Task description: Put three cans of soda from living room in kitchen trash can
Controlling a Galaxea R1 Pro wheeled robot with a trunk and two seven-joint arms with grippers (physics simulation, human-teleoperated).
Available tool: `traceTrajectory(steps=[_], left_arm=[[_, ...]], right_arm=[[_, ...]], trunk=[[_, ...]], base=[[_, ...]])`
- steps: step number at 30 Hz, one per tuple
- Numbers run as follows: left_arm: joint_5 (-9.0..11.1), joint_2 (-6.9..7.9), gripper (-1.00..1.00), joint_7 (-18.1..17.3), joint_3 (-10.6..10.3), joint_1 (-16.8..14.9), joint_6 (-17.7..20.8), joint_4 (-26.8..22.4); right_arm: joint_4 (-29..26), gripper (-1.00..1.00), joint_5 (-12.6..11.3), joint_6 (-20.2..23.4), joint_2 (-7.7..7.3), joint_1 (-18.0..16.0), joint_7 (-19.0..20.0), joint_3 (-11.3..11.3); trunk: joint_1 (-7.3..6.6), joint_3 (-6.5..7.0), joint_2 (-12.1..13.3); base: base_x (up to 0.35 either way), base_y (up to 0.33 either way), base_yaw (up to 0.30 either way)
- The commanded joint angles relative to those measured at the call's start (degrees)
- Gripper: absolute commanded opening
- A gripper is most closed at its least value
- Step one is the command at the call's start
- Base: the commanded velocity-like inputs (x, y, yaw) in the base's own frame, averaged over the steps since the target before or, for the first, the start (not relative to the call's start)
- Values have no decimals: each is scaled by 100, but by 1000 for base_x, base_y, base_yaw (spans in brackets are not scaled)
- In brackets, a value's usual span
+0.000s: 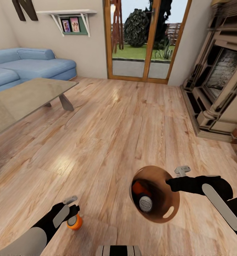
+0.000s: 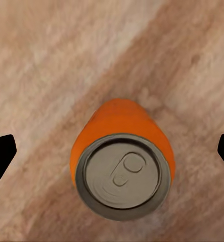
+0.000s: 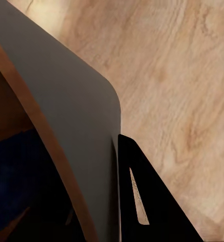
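The wood floor spreads wide ahead of both tools, running out to a blue sofa and a grey low counter far forward of the left tool, a wood-framed glass door straight ahead, and a brick fireplace forward of the right tool. High on the far wall hang a black letter N and a small shelf with pictures. Much nearer, the tash can sits just inboard of the right tool, touching it: in the head view the dark tool reaches onto the tan-brown rim, and in the right wrist view one black finger lies flat against the grey outer wall, so the right tool is clamped on the bin's wall, though the inner finger is hidden. Inside the bin lie two cans, a dark blue can with its silver top facing up and an orange can partly tucked behind it. The third can, a second orange can, stands upright on the floor directly under the left tool. In the left wrist view this can sits centred between the two black fingertips, which stand wide apart at either side without touching it, so the left tool is spread open around the can and not yet closed.
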Motion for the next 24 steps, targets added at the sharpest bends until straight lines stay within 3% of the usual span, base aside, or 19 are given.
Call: traceTrajectory(steps=[1, 21, 24], left_arm=[[-1, -3, 100, -4, 0, -6, -11, 0], [-1, -56, 100, -19, -8, -28, -27, 0], [0, -61, 100, -24, -16, -28, -31, -6]], right_arm=[[-4, -100, -206, 0, -11, -4, 25, 0], [-4, -100, -207, 0, -31, -4, 24, 2], [-4, -100, -207, 0, -31, -4, 23, 2]], trunk=[[2, -22, -2], [53, -465, -29], [53, -465, -29]], base=[[0, 0, 0], [0, 0, 0], [0, 0, 0]])
